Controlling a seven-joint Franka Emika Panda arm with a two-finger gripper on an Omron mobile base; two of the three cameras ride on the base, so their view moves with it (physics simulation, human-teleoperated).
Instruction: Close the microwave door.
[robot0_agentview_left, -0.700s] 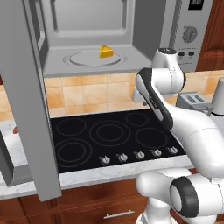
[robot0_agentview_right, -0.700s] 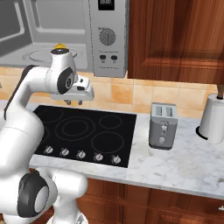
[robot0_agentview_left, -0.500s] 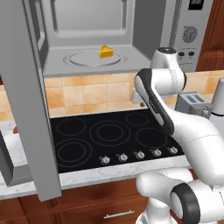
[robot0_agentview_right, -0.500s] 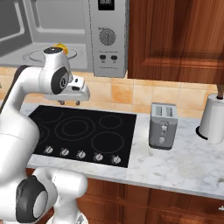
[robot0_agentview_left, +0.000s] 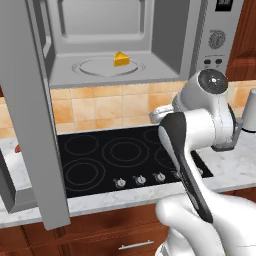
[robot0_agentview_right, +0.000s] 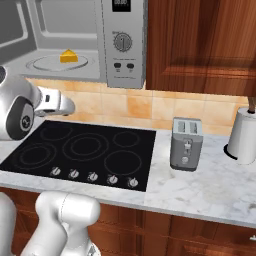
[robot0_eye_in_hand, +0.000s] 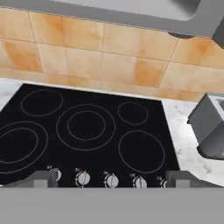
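Observation:
The microwave (robot0_agentview_left: 150, 30) hangs above the cooktop with its grey cavity exposed; a yellow wedge (robot0_agentview_left: 121, 59) lies on the round turntable. The microwave door (robot0_agentview_left: 30, 100) stands swung wide open to the left, nearly edge-on, reaching down past the counter's front. The cavity also shows at the top left of the right base view. My gripper (robot0_eye_in_hand: 111, 179) is open, its fingertips (robot0_eye_in_hand: 43, 177) far apart with nothing between them. It hovers over the cooktop's knob row, right of the door and apart from it. My hand (robot0_agentview_right: 56, 102) sits below the cavity.
The black cooktop (robot0_eye_in_hand: 87, 127) with a row of knobs fills the counter below. A silver toaster (robot0_agentview_right: 186, 145) and a paper towel roll (robot0_agentview_right: 245, 137) stand on the marble to the right. The control strip (robot0_agentview_right: 122, 42) with its dial borders wooden cabinets (robot0_agentview_right: 200, 40).
The arm has swung, carrying the hand leftward and slightly lower in the right base view. The door and the base have not moved.

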